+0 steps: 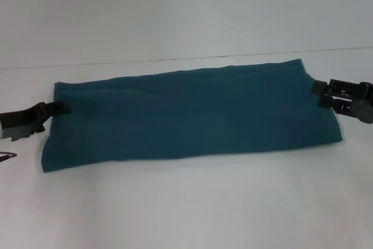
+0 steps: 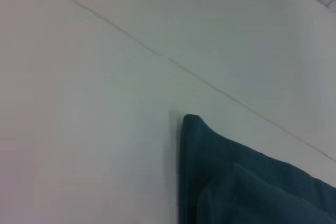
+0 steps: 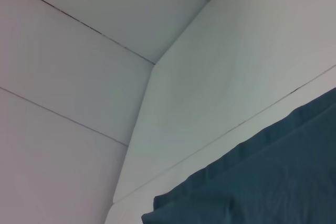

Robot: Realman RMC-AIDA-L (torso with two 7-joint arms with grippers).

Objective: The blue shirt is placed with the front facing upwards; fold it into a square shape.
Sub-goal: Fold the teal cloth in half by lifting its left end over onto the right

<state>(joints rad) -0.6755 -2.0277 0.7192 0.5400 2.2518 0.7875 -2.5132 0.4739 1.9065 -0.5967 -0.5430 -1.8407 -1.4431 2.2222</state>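
Observation:
The blue shirt [image 1: 192, 112] lies on the white table as a long, flat, folded band running left to right, plain teal side up, with no print showing. My left gripper [image 1: 60, 108] sits low at the band's left end, its tip touching the cloth edge. My right gripper [image 1: 318, 87] sits at the right end, held well above that edge. The left wrist view shows a layered corner of the shirt [image 2: 247, 182] flat on the table. The right wrist view shows a rumpled edge of the shirt [image 3: 262, 182].
The white table [image 1: 186, 202] extends well in front of the shirt and behind it to a seam line [image 1: 175, 58]. A thin dark cable loop [image 1: 7, 155] shows at the far left edge.

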